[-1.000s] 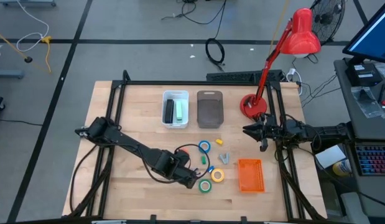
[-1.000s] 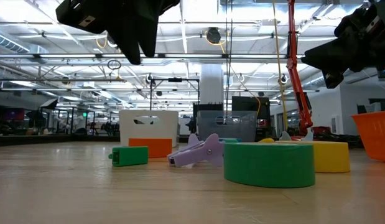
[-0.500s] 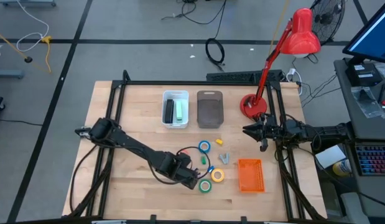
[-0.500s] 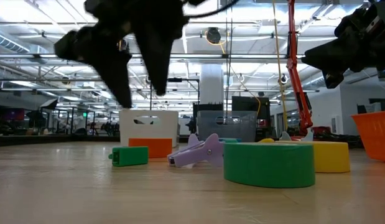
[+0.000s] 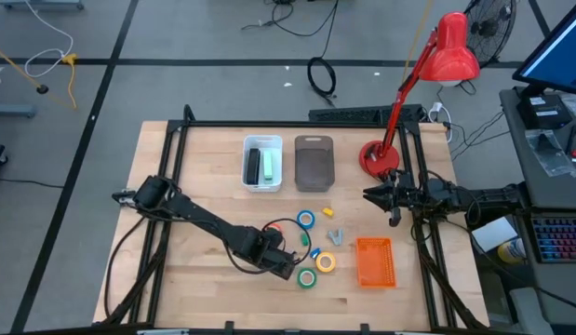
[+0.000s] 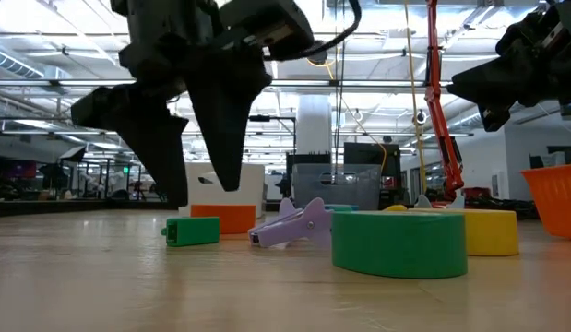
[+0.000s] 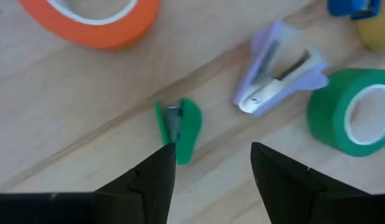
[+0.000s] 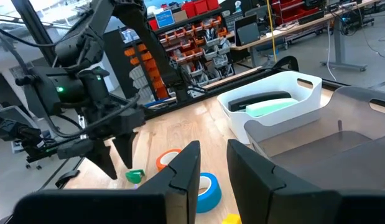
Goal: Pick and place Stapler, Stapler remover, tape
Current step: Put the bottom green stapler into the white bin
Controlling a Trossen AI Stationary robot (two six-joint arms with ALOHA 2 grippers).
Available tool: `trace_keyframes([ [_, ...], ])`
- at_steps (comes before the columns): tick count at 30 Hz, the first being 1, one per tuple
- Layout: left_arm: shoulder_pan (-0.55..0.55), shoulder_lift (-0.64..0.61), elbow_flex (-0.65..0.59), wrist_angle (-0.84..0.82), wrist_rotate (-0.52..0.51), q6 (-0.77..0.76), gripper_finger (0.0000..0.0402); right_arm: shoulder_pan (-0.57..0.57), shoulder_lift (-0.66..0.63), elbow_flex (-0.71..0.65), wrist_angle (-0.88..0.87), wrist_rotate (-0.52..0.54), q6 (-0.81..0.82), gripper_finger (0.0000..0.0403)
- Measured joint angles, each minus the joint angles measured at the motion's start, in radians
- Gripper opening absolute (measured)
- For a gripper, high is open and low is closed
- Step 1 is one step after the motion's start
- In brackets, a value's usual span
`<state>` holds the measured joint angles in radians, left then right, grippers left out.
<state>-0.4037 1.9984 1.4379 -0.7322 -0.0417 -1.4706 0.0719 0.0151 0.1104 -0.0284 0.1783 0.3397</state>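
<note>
My left gripper [image 7: 211,152] points down, open, just above the table near its front middle [image 5: 286,267]. A small green staple remover [image 7: 178,127] lies on the wood right by one fingertip, and I see no touch; in the low view the fingertips [image 6: 200,195] hang above it [image 6: 191,231]. A lilac staple remover [image 7: 276,74] lies beside it. Around them lie the tape rolls: orange [image 7: 92,18], green [image 7: 351,112], yellow [image 5: 326,262] and blue [image 5: 306,220]. My right gripper [image 5: 392,200] waits level at the table's right edge, slightly open, nothing between its fingers [image 8: 214,168].
A white bin [image 5: 262,163] at the far middle holds a dark stapler and a green one. A dark bin [image 5: 314,163] stands beside it. An orange basket [image 5: 374,261] sits near the front right and a red lamp [image 5: 376,156] at the far right. Small blue [image 5: 315,251] and grey [image 5: 334,235] pieces lie among the rolls.
My left gripper has come down toward the table over the green staple remover and has opened its fingers partway. The things on the table have not moved.
</note>
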Motion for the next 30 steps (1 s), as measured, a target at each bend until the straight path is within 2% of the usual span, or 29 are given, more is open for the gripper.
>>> trace_keyframes([
  [16,0.016,0.009,-0.037,0.025,0.015,0.058,0.0212,0.000,0.000,0.000,0.001,0.001,0.000,0.0073],
  [23,0.021,0.054,-0.034,0.037,0.070,0.081,0.0211,0.000,0.000,0.000,0.001,0.003,0.001,0.0073],
  [30,0.024,0.057,-0.034,0.034,0.079,0.103,0.0209,0.000,0.000,0.000,0.001,0.003,0.007,0.0073],
])
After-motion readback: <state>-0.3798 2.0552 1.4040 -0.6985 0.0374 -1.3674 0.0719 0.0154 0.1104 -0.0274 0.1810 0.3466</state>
